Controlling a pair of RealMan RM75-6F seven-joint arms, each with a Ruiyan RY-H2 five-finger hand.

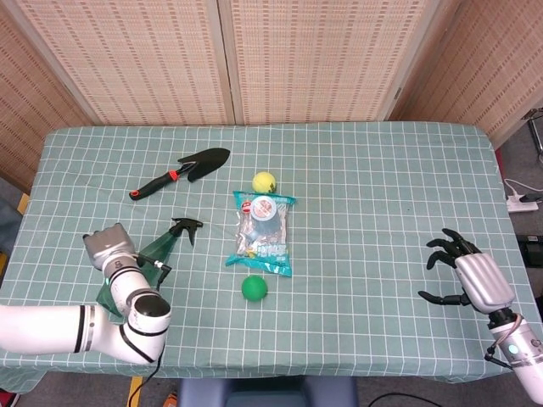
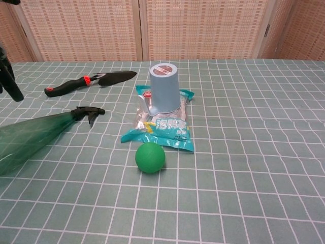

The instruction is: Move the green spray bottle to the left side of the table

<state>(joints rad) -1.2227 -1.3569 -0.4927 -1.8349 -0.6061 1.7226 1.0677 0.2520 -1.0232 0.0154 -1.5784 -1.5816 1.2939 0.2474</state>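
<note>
I am on the approach, with no grasp made. My left hand [image 1: 106, 246] hangs beyond and left of the green spray bottle [image 1: 161, 248], which lies on its side on the checked counter [image 1: 382, 186], left of centre, its black trigger head pointing up toward the middle. From above I see mostly the back of that hand and the arm under it, so I cannot tell whether the fingers are spread or curled; the chest view catches only dark fingertips at the far left edge. My right hand [image 1: 468, 277] hangs still at the right edge, fingers spread, holding nothing.

Next I judge I must lower the left hand onto the bottle's body, close round it and carry it further left. The body tapers and looks smooth, so it could roll or slip.

The garden trowel [image 1: 182, 170] lies beyond the bottle. The snack bag [image 1: 263, 242] with a grey cup [image 2: 164, 87] on it, a green ball [image 1: 254, 288] and a yellow ball [image 1: 264, 181] sit to the bottle's right, off my path.
</note>
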